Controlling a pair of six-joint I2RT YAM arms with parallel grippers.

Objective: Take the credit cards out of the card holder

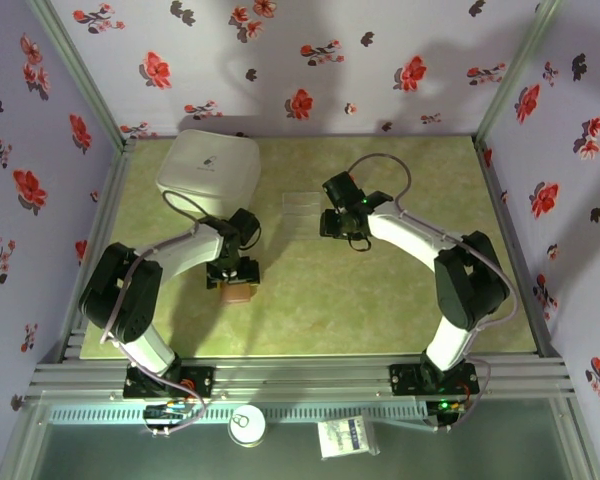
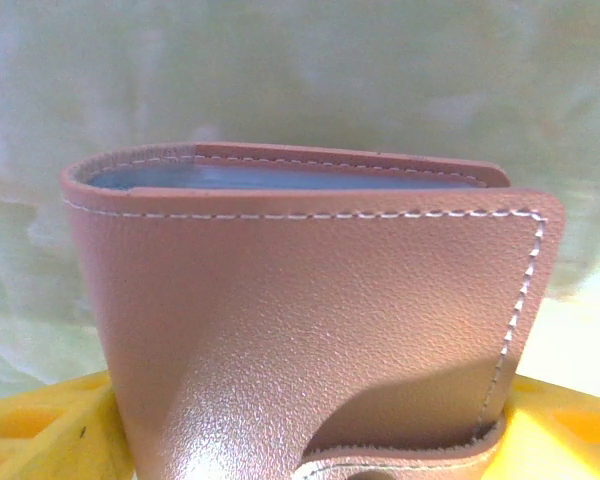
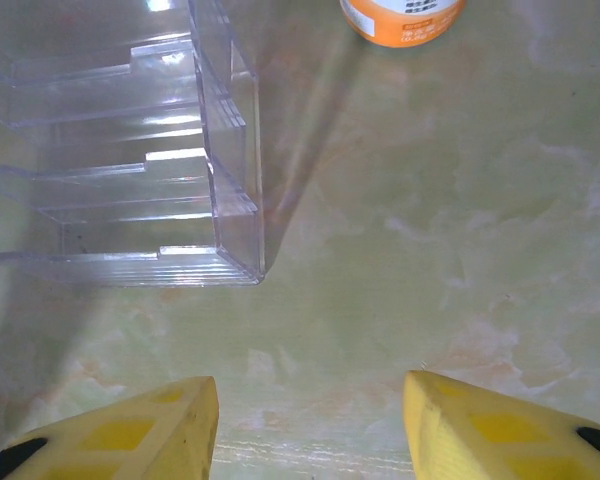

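The brown card holder point(image 2: 310, 320) stands between the yellow fingers point(image 2: 40, 430) of my left gripper point(image 2: 310, 440), touching both. It is folded, and the blue edges of the credit cards point(image 2: 280, 178) show in the slot along its top. From above, the card holder point(image 1: 237, 292) pokes out below the left gripper point(image 1: 233, 272) at the table's near left. My right gripper point(image 1: 342, 232) hovers over the middle of the table. Its fingers point(image 3: 140, 430) stand apart over bare green tabletop, with nothing between them.
A clear plastic tray point(image 3: 110, 180) with stepped slots lies just ahead and left of the right gripper point(image 3: 310, 420), at mid-table point(image 1: 302, 203). A large white lidded box point(image 1: 208, 165) sits at the back left. An orange and white container point(image 3: 402, 20) stands to the right of the tray.
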